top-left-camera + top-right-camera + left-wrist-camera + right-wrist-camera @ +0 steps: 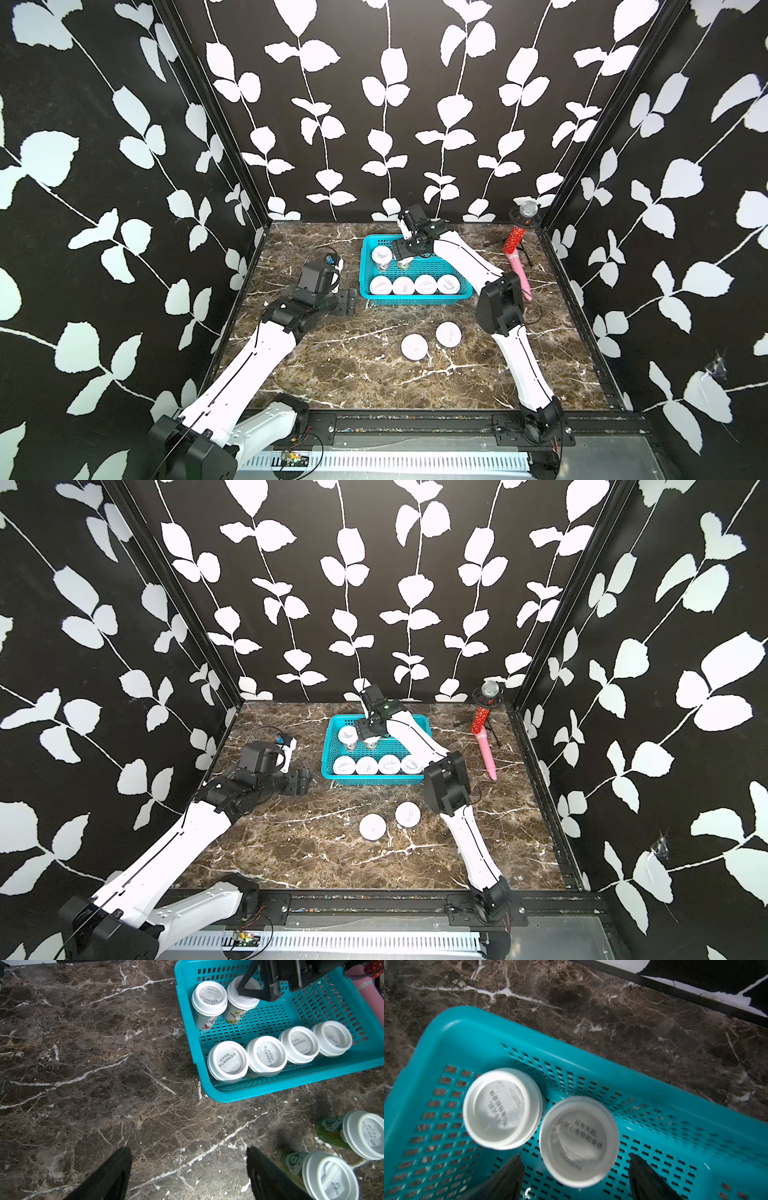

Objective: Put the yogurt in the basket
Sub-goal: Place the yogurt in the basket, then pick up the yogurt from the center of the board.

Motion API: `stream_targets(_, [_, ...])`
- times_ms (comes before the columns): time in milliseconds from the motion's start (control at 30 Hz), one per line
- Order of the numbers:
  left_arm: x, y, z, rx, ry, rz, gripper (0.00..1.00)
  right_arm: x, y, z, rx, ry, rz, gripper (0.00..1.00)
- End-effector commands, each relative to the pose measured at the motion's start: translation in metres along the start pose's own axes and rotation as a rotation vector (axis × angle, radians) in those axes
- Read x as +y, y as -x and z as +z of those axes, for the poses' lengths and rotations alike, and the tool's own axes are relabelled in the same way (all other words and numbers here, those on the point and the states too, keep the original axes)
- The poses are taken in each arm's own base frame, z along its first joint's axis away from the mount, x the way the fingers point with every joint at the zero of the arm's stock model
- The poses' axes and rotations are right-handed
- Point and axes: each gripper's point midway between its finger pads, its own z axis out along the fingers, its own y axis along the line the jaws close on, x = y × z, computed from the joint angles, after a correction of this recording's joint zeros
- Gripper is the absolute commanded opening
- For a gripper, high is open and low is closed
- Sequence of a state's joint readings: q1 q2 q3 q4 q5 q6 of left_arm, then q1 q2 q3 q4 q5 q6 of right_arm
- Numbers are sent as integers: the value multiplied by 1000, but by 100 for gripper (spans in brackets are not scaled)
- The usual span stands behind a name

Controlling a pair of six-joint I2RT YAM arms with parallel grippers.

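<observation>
The turquoise basket (415, 297) (374, 778) (291, 1084) (529, 1043) stands at mid-back of the marble table. Inside, several white-lidded yogurt cups (415, 285) line its near wall, and one more (381, 254) (501, 1108) stands at the back left. Beside that one stands another cup (579, 1140) (231, 991). My right gripper (403, 259) (575, 1158) hangs over it, open, with a gap between each finger and the lid. Two yogurt cups (414, 347) (448, 334) stand on the table before the basket. My left gripper (347, 301) (189, 1151) is open and empty, left of the basket.
A pink and red microphone (517, 253) leans on a small stand at the back right, close to the right arm's elbow. Patterned walls close three sides. A black rail (415, 419) runs along the table's front edge.
</observation>
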State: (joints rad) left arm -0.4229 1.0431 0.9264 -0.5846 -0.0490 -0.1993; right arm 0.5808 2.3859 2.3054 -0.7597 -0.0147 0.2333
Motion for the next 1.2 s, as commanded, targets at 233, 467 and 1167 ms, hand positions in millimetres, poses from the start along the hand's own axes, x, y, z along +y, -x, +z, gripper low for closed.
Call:
stream_targets(233, [-1, -2, -3, -3, -18, -5, 88, -6, 25, -100, -248, -20, 32, 82])
stream_targets(467, [-1, 0, -3, -6, -18, -2, 88, -32, -23, -133, -249, -67, 72, 81])
stream_targets(1167, [-125, -22, 19, 90, -258, 215, 89, -77, -151, -192, -251, -99, 201, 78])
